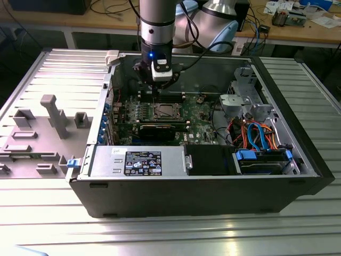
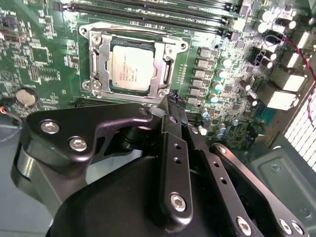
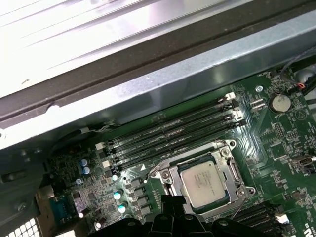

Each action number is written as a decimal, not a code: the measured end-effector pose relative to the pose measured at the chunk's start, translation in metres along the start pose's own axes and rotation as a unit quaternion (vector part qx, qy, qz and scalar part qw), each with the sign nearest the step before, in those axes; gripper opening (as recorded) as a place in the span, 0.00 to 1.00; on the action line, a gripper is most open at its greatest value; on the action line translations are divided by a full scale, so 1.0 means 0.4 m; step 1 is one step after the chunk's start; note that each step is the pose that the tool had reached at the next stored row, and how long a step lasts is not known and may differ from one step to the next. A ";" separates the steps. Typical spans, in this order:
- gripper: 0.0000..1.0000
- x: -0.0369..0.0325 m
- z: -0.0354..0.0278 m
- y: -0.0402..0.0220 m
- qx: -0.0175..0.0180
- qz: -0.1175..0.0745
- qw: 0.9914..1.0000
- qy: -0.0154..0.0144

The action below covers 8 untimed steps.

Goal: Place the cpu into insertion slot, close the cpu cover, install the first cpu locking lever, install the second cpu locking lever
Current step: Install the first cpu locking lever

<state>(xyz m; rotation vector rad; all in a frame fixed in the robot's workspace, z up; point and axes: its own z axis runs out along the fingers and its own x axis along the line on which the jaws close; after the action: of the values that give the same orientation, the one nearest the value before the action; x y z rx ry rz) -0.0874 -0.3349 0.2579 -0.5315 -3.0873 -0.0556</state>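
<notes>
Closest, the tool (image 2: 173, 101) hangs clenched and empty beside the insertion slot (image 2: 85, 33), where the cpu (image 2: 131, 69) sits under the lowered cpu cover (image 2: 100, 55); a skewed descent could scrape the motherboard (image 2: 39, 59) or bend that cover.

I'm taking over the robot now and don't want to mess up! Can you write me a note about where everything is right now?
The gripper: its fingers look shut and hold nothing. It hovers just beside the insertion slot on the motherboard.
The cpu: lying flat in the slot.
The cpu cover: down flat around the cpu, whose silver top shows through the cut-out.
Done: cpu placed, cover closed.
Left: the two locking levers. I cannot tell from these views whether either one is latched.
</notes>
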 end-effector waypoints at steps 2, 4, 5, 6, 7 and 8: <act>0.11 0.001 0.000 0.000 0.000 -0.006 1.000 0.000; 0.11 0.004 0.000 -0.001 0.000 -0.007 1.000 0.000; 0.11 0.006 0.000 -0.002 0.000 -0.007 1.000 0.000; 0.11 0.009 0.000 -0.003 0.000 -0.007 1.000 0.000; 0.11 0.013 0.000 -0.004 0.000 -0.007 1.000 0.000; 0.11 0.017 0.000 -0.006 0.000 -0.007 1.000 0.000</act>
<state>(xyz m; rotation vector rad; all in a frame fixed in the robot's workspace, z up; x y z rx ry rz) -0.0947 -0.3349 0.2579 -0.5106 -3.0906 -0.0555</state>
